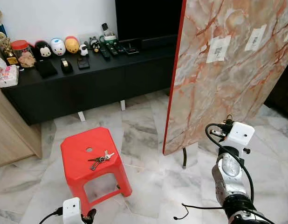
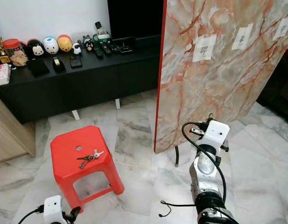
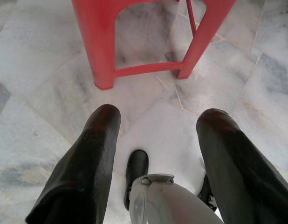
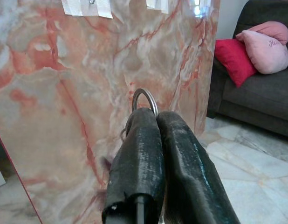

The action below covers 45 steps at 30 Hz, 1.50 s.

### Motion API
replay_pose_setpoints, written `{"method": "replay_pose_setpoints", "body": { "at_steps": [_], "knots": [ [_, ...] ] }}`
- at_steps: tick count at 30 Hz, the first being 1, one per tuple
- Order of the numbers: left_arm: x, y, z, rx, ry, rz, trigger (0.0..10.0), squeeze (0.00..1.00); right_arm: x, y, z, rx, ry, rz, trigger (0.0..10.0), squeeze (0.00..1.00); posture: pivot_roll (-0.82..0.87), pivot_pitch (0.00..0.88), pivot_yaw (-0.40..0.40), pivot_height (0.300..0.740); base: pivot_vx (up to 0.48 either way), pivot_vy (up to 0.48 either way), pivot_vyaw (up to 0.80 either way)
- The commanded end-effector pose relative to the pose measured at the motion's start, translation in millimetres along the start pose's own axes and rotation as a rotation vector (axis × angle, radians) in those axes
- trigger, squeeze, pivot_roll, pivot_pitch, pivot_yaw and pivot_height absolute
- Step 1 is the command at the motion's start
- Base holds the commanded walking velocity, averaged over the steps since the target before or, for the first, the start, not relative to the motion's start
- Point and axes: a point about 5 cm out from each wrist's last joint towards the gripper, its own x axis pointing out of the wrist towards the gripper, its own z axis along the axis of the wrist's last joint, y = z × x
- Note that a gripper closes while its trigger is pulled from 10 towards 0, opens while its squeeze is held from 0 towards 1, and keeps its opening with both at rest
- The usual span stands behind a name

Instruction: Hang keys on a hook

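Observation:
A bunch of keys (image 1: 100,159) lies on top of a red plastic stool (image 1: 76,149). To its right a marble-patterned board (image 1: 223,88) leans upright, with small hooks under white tape patches (image 1: 218,48) near its top. My right gripper (image 4: 156,114) is shut on a metal key ring (image 4: 145,96), held close to the board's face below the taped hooks (image 4: 90,3). My right arm (image 1: 230,170) rises at the lower right in front of the board. Low over the floor, my left gripper (image 3: 159,114) is open and faces the stool's legs (image 3: 104,56).
A black TV cabinet (image 1: 88,79) with toys, remotes and a jar runs along the back wall. A wooden panel (image 1: 13,135) stands at the left. A dark sofa (image 4: 260,93) with red and pink cushions is to the right of the board. A black cable (image 1: 181,212) sticks out from my right arm, above the floor.

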Motion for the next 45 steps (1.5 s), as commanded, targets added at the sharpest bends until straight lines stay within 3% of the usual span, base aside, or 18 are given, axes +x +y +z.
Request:
{"method": "replay_pose_setpoints", "body": {
  "at_steps": [1, 24, 45],
  "knots": [
    [-2.0, 4.6, -5.3, -0.013, 0.02, 0.011, 10.0, 0.0, 3.1, -1.6, 7.9, 0.01, -0.03, -0.015, 10.0, 0.0, 0.09, 0.057, -0.057, 0.74, 0.24, 0.0, 0.0],
    [-3.1, 5.8, -9.8, -0.015, 0.046, 0.012, 10.0, 0.0, -1.4, -7.8, -6.7, 0.085, 0.075, -0.086, 10.0, 0.0, 0.1, 0.077, -0.059, 0.74, 0.285, 0.0, -0.15],
    [-5.2, 3.5, -17.3, 0.004, 0.069, -0.004, 10.0, 0.0, 0.8, -8.2, -4.1, 0.088, 0.071, -0.096, 10.0, 0.0, 0.1, 0.052, -0.056, 0.74, 0.296, 0.0, 0.0]
  ]
}}
